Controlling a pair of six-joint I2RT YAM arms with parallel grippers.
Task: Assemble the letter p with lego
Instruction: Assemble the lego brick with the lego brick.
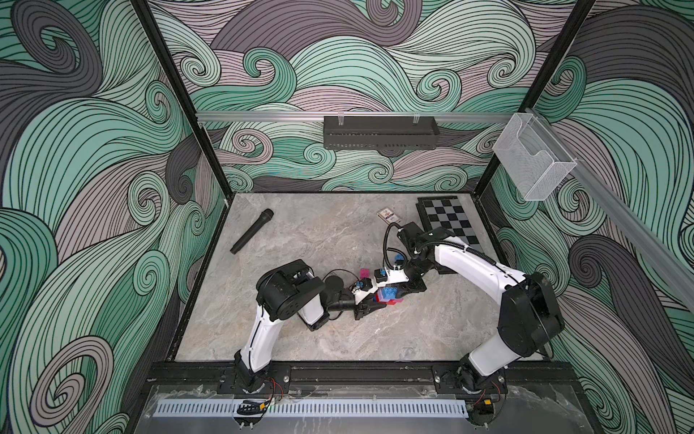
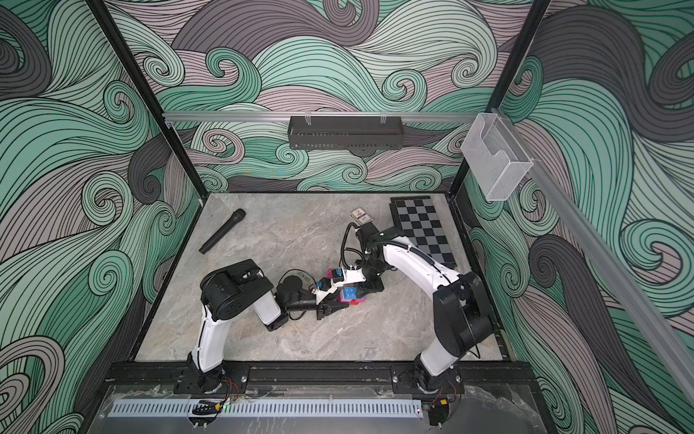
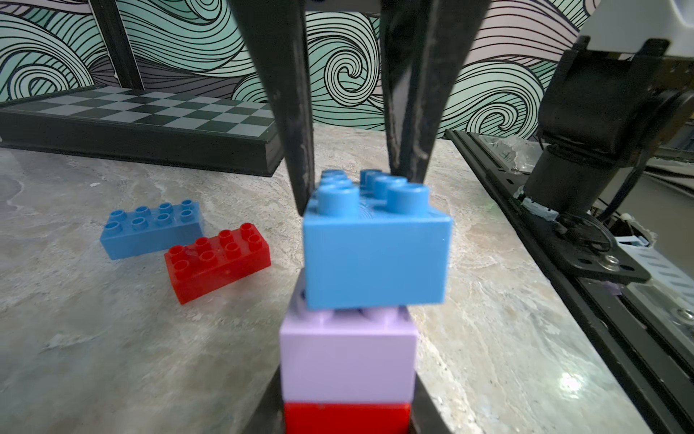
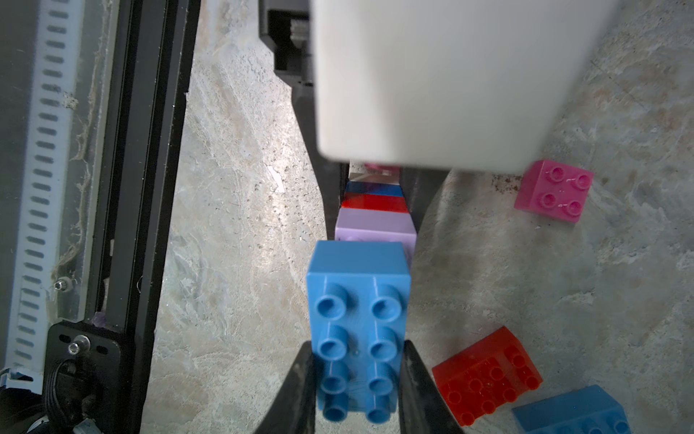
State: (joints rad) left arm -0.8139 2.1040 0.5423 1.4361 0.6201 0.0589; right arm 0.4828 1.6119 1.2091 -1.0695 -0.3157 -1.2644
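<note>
Near strip of surface ahead of the arm bases: open room. Mid-surface, brick stack upright, studs up. Left pincer clamps its sides at about the red brick, with the lilac brick above. Right pincer, from above, is closed on the blue oblong brick on top. Its long axis is level, overhanging away from the left pincer, and lilac studs show in the seam. Loose red brick and loose blue brick beyond; chessboard in far right corner. Wall basket: contents not discernible.

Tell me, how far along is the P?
Done: a stack of lilac, red and other bricks, clamped in the left gripper. In hand: the right gripper holds a blue brick on it, not yet seated. To do: a spare blue brick, red brick and pink brick lie loose; no P yet.
</note>
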